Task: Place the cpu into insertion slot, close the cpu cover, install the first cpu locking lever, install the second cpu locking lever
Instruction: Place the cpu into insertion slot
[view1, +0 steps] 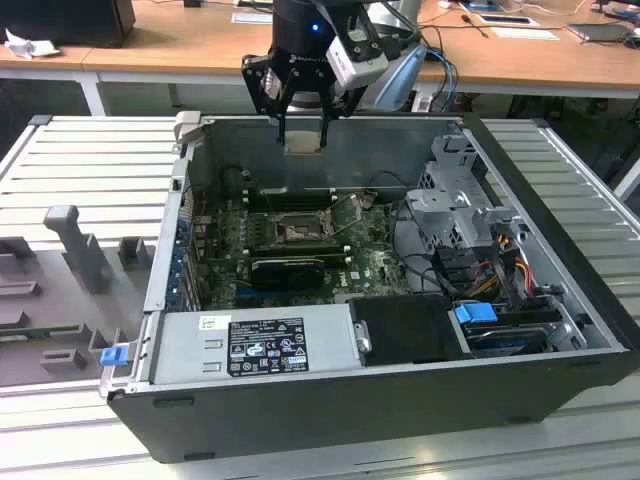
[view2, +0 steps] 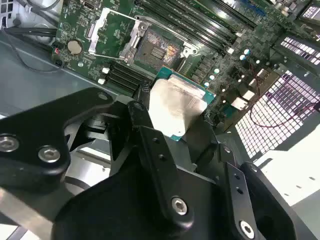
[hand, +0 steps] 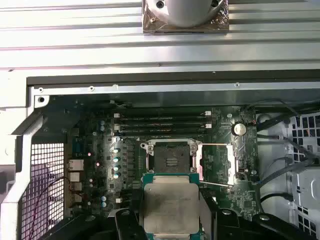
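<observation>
Claw (view1: 303, 132) gripping the cpu (hand: 171, 205) by its edges above the open slot (hand: 171, 156): it should go down level, corners matched, with no sideways drag.

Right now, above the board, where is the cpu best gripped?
Probably by two opposite side edges, coming from its metal-top side, as the gripper does: the cpu is thin and flat, so only the edges offer a pinch.
</observation>
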